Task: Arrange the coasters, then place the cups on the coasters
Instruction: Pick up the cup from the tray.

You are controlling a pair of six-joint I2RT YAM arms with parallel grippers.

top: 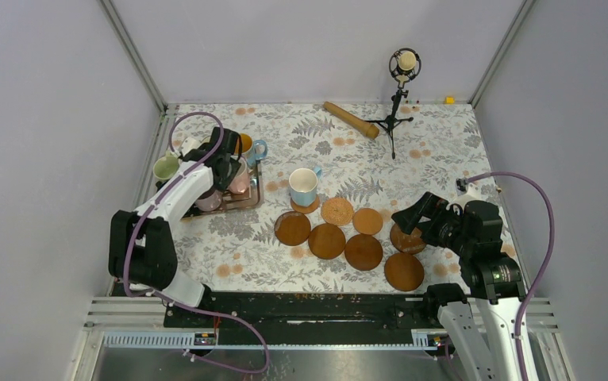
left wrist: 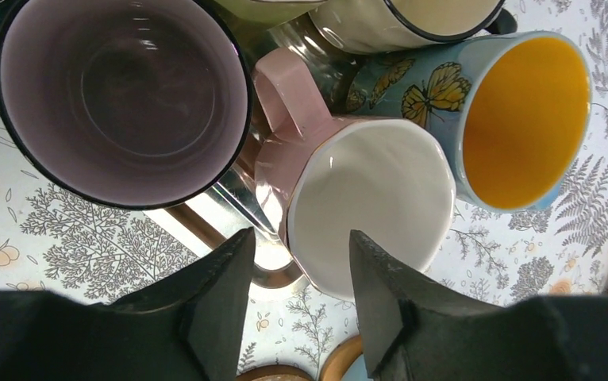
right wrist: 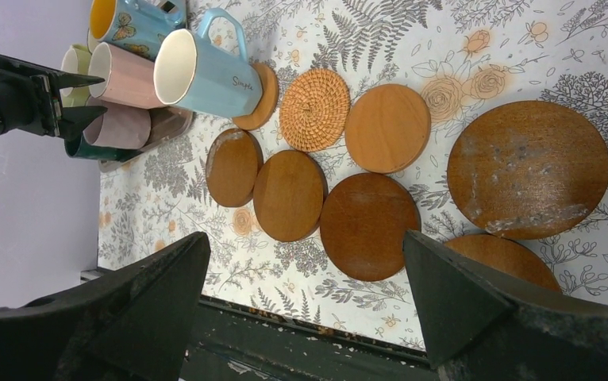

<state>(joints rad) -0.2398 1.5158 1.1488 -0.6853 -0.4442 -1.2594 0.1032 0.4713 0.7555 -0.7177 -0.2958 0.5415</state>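
Several cups crowd a metal tray (top: 241, 203) at the left: mauve (left wrist: 122, 95), pink with a white inside (left wrist: 364, 198), and blue with a yellow inside (left wrist: 523, 119). My left gripper (left wrist: 301, 236) hangs over the pink cup. Its fingers are apart, one on each side of that cup's near rim, and neither clearly presses it. A light blue cup (top: 304, 185) stands on a small coaster (top: 305, 205). Several more coasters (top: 326, 240) lie grouped mid-table, one of them woven (top: 336, 211). My right gripper (right wrist: 305, 254) is open above the right-hand coasters (right wrist: 527, 167) and holds nothing.
A microphone on a small tripod (top: 396, 111) and a wooden stick (top: 351, 119) stand at the back of the table. A small yellow block (top: 449, 100) sits in the far right corner. Grey walls close in the left, right and back.
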